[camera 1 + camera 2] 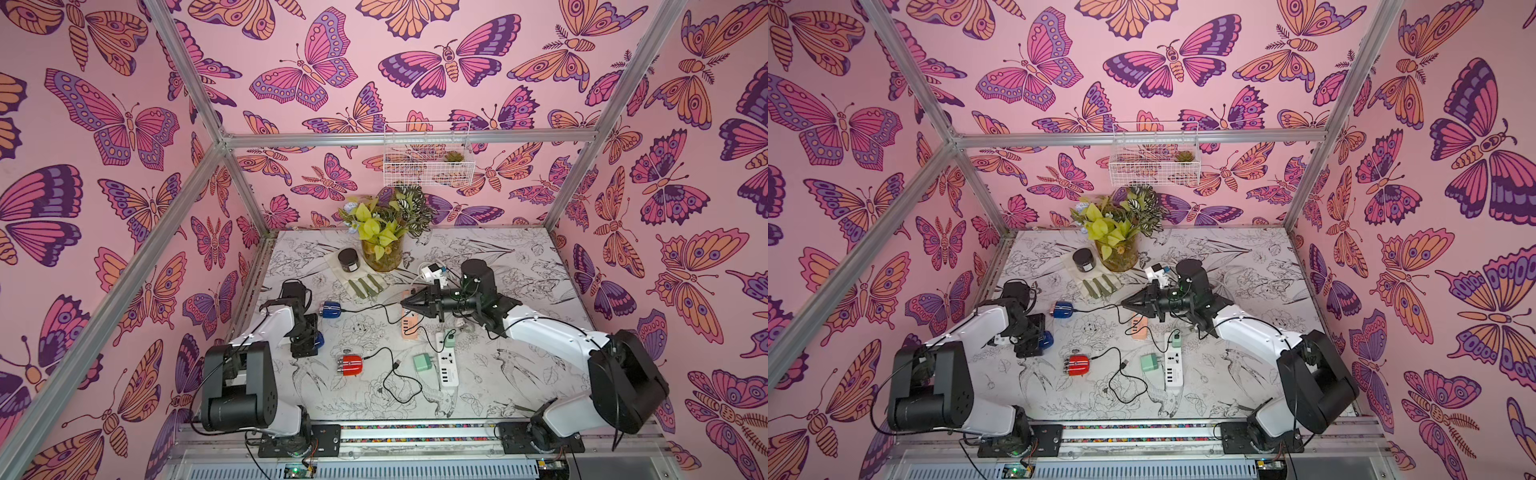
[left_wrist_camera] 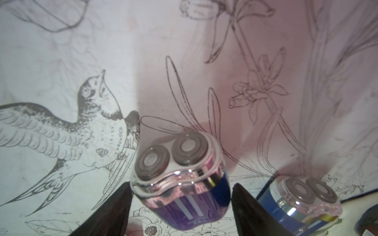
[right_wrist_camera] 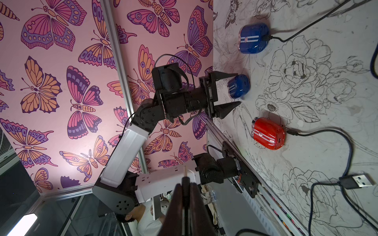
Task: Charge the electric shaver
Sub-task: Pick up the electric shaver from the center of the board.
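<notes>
A blue electric shaver (image 2: 180, 177) with two round heads stands on the table between the fingers of my left gripper (image 2: 181, 185). The jaws are open and sit close to its sides; the same straddle shows in the right wrist view, shaver (image 3: 238, 88). My right gripper (image 3: 185, 183) hovers mid-table (image 1: 403, 305), shut on a thin black cable plug (image 3: 185, 173) whose tip sticks out past the fingertips. A second blue shaver (image 1: 331, 309) lies beyond with a cable in it. A red shaver (image 1: 350, 365) lies nearer, its cable ending in a loose USB plug (image 3: 358, 180).
A white power strip (image 1: 446, 361) lies right of centre with a green adapter (image 1: 449, 338) in it and another green adapter (image 1: 424, 362) beside it. An orange strip (image 1: 409, 326) lies under the right gripper. A plant vase (image 1: 382, 249) and black jar (image 1: 348, 258) stand at the back.
</notes>
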